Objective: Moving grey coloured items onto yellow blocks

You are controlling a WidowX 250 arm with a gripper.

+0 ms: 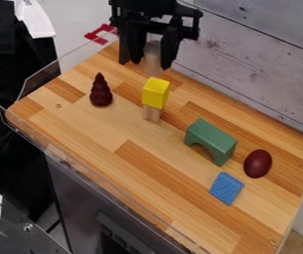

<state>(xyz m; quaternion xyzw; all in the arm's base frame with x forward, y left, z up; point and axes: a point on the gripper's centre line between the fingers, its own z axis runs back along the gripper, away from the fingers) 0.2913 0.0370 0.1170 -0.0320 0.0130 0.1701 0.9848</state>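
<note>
The arm above the claw — cut off.

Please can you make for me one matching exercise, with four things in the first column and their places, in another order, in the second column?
Things:
1. Yellow block
2. Grey cylinder
3. Blue block
4. Dark red egg

Places:
A. Farthest right of the toy pieces
B. Between the fingers of the gripper
C. On top of a pale wooden piece
D. Lowest in the picture of the toy pieces

Pairs: 1-C, 2-B, 3-D, 4-A
</note>
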